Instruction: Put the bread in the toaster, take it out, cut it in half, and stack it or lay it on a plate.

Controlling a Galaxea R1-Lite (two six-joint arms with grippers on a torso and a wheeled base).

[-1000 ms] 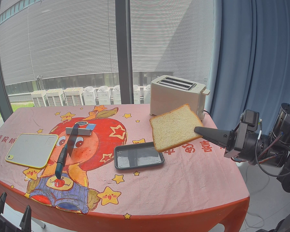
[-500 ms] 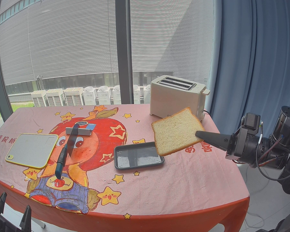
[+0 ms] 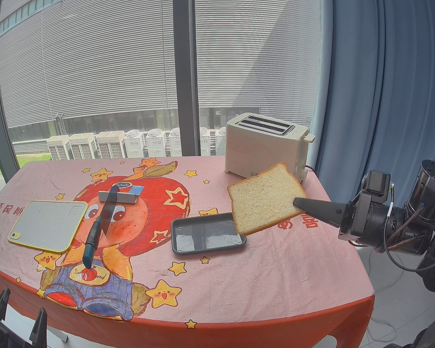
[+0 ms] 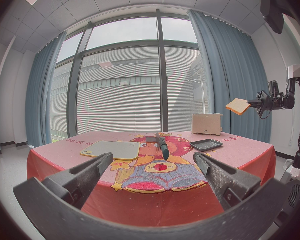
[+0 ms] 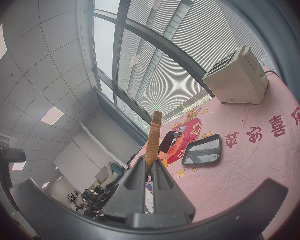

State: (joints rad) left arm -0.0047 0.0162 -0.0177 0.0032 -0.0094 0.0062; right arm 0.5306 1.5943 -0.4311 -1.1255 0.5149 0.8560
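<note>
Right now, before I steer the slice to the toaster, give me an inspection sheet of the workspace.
Surface: table with pink cartoon cloth.
Job's things: bread slice held aloft before the toaster; toaster slots empty; plate mid-table; knife and cutting board on the left.
Clutter: grey block under the knife blade.
Hands: right hand shut on the bread slice's edge; left hand open, off the table's near left corner.
Cables: toaster cord behind its right end.
Surroundings: window behind, blue curtain on the right.

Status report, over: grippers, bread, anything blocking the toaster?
Right gripper shut on bread slice, held aloft in front of toaster. Left gripper open, low at near edge of table. Nothing seen between bread and toaster slots.
</note>
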